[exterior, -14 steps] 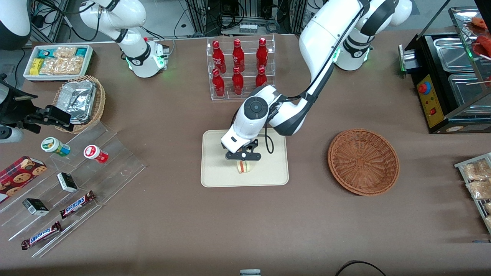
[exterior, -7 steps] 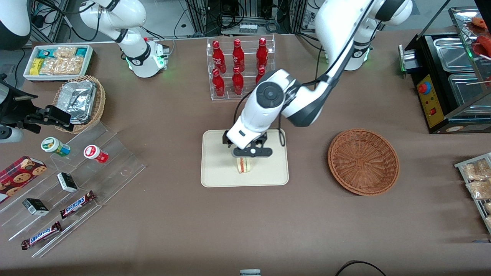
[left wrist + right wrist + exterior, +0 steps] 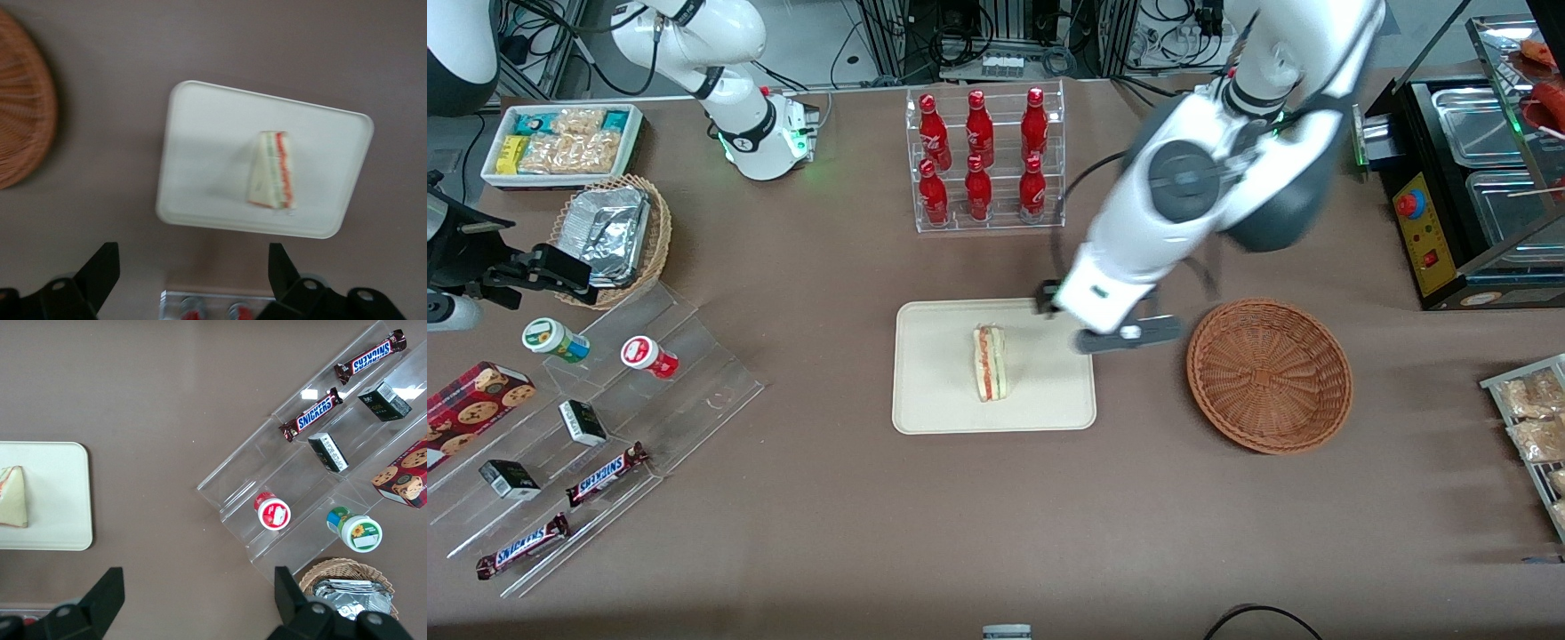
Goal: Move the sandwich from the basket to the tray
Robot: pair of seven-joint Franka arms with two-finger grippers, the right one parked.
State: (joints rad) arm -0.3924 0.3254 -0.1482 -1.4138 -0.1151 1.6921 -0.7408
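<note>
A smooth brown table top is seen under a smooth cream plastic tray, a rough woven wicker basket and the glossy white-cased gripper at centre frame.

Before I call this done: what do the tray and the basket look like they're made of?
The tray, now holding the sandwich, looks like smooth matte cream plastic, possibly melamine: one moulded piece with rounded corners. The basket looks like reddish-brown woven wicker; radial strands show. The open gripper hangs between them.
</note>
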